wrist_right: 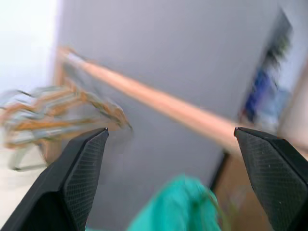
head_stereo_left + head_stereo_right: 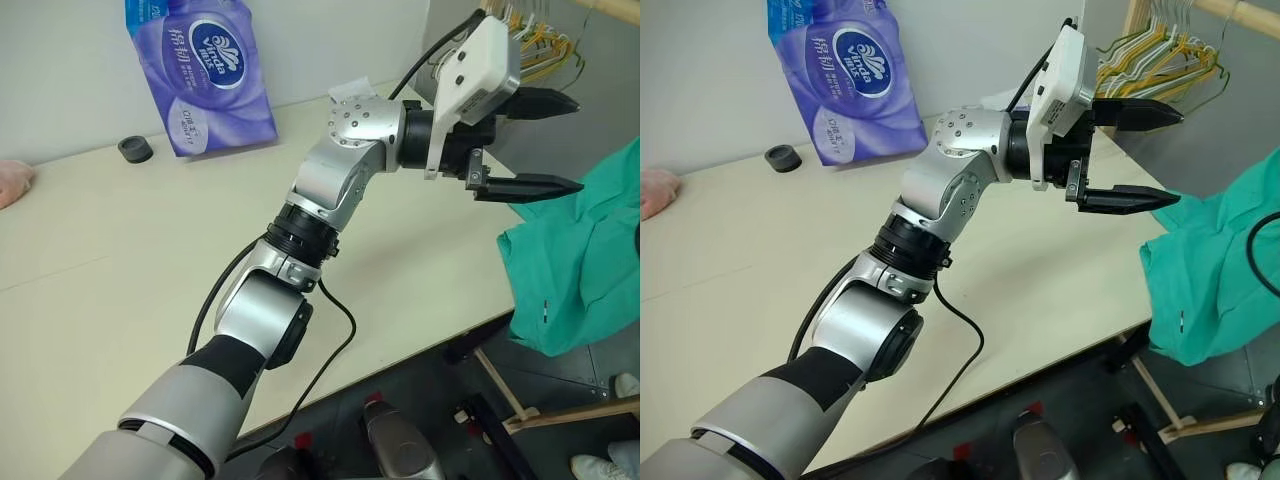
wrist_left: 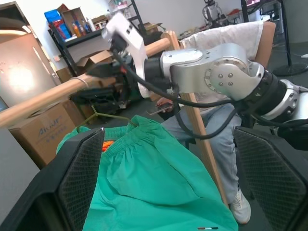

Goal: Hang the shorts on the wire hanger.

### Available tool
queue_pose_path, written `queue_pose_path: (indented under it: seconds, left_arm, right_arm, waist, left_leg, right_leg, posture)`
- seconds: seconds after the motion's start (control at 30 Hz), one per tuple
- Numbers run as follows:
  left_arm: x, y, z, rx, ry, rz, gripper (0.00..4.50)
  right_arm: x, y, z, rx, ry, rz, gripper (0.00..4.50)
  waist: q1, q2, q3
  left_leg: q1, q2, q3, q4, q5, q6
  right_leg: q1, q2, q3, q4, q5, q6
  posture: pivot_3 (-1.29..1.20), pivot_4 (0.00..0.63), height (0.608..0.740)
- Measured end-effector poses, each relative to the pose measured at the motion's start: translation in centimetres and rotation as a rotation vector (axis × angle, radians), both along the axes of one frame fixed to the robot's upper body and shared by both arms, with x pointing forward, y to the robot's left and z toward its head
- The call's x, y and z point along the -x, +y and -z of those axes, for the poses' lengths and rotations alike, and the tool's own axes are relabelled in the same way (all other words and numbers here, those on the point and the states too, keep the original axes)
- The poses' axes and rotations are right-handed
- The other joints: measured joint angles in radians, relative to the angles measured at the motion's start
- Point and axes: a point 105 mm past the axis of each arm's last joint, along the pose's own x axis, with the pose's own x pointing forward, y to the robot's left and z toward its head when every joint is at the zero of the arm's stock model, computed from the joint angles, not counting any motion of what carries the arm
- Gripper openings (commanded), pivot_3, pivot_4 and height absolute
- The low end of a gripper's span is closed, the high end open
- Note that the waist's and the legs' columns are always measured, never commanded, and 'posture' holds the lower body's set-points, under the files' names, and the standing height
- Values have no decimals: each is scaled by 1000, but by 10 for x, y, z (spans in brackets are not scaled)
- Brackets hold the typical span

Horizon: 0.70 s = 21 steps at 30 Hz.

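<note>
Beside the table edge, shorts (image 2: 585,255) just past released left tool (image 2: 530,145), untouched.

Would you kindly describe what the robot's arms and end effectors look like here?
The left arm is built of rounded silver metal segments with black joint rings, a black sleeve near the shoulder and a thin black cable looping alongside. Its left end effector has a white boxy housing and two black tapering fingers. The right end effector shows black fingers with cross-hatched inner pads.

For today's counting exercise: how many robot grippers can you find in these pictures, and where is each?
2. The left gripper reaches from the table toward the shorts; the right gripper is up by the wooden rail, above the shorts.
</note>
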Motion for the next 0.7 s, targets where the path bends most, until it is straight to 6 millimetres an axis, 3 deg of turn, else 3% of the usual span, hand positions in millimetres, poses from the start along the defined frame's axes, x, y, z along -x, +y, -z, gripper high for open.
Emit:
queue_pose_path:
  seconds: [0.07, 0.13, 0.23, 0.33, 0.5, 0.7]
  left_arm:
    - [-14, 10, 8, 0, 4, -101, 4500]
    - [-34, 32, 24, -6, 18, -242, 4500]
    - [-62, 73, 57, -36, 79, -471, 4500]
    - [-81, 127, 89, -19, 183, -712, 4500]
    - [-87, 206, 125, 79, 352, -1107, 4500]
    - [-79, 304, 163, 92, 298, -1712, 4500]
  right_arm:
    - [-12, 35, 28, 19, 82, -160, 4473]
    - [-21, 67, 69, 3, 195, -304, 4473]
    - [-27, 95, 111, -41, 296, -423, 4473]
    - [-26, 123, 127, -32, 312, -535, 4473]
    - [-29, 169, 162, -67, 378, -719, 4473]
    - [-47, 199, 196, -72, 424, -770, 4473]
  waist:
    - [-2, 0, 0]
    - [-2, 1, -1]
    - [7, 2, -1]
    - [18, 2, -1]
    - [70, 2, -1]
    - [170, -3, -4]
  left_leg:
    - [1, 1, -1, 0, 0, 0]
    - [1, 1, -1, 0, 0, 0]
    - [1, 0, -3, 2, 0, -1]
    - [0, 0, -6, 3, -1, -1]
    - [1, 0, -10, 4, 0, -2]
    - [0, 0, -12, 4, 2, -6]
  right_leg:
    - [1, 1, 0, 0, 0, 0]
    - [0, 0, 0, 2, 0, 0]
    - [-2, -2, 0, 4, 3, -5]
    - [-2, -8, -2, 5, 4, -5]
    - [-3, -8, -6, 7, 5, -8]
    - [-4, -8, -9, 7, 9, -12]
  posture:
    - [-348, 164, 740]
    - [-331, 160, 740]
    - [-296, 152, 740]
    - [-252, 144, 740]
    - [-176, 134, 740]
    - [-83, 125, 740]
